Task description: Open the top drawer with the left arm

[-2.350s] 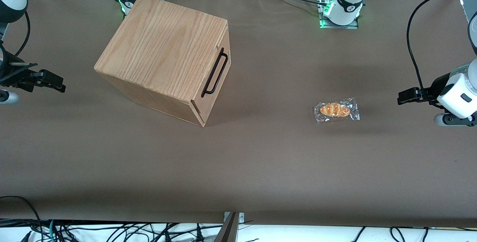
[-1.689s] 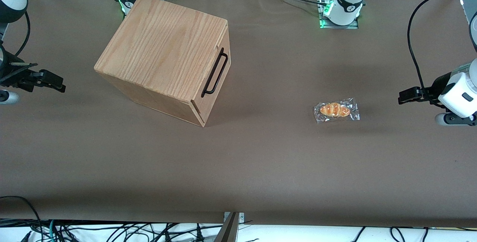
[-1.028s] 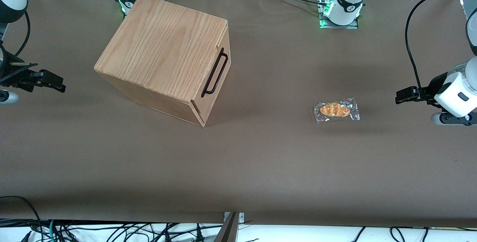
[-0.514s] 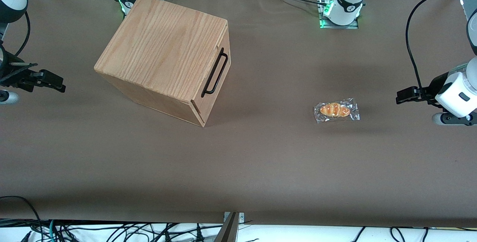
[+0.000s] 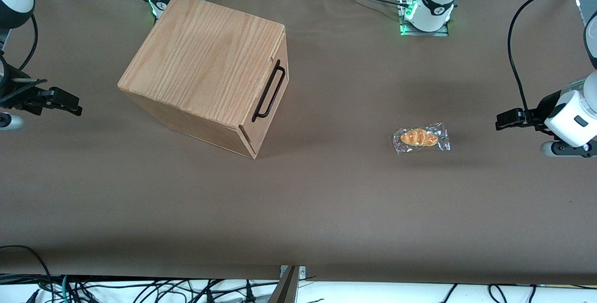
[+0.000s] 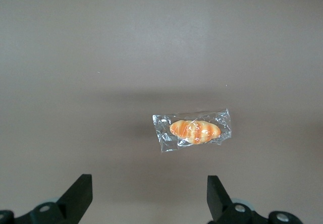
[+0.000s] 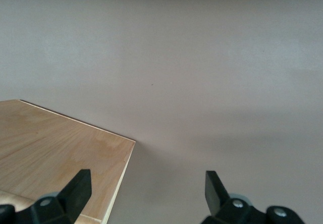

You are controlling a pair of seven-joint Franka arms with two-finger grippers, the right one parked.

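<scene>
- Front view puts the cabinet (image 5: 205, 67) toward the parked arm's end of the brown surface (image 5: 326, 200), turned at an angle, with its top drawer (image 5: 272, 102) fully shut and flush with the box front.
- The drawer front faces toward the working arm's end of the surface, slanted a little toward the front camera.
- The black wire handle (image 5: 269, 91) runs along the drawer front; its long axis lies level, running from near the front camera's side of the box away from it.
- Judged from its look, the drawer is stiff, light wood that should slide straight out along the box; the thin bar is rigid but narrow and probably slick, so the middle of the bar is the best place to take hold, jaws closing across it.
- A pull off the drawer's sliding line could drag or turn the whole box instead, since nothing appears to pin it down.
- The left arm (image 5: 571, 114) holds its gripper (image 5: 506, 120) high, well apart from the handle, with a wrapped bread roll (image 5: 421, 138) lying between them.
- Left wrist view shows the gripper (image 6: 151, 204) with its jaws spread wide and holding nothing, the bread roll (image 6: 194, 130) ahead of them on the surface.
</scene>
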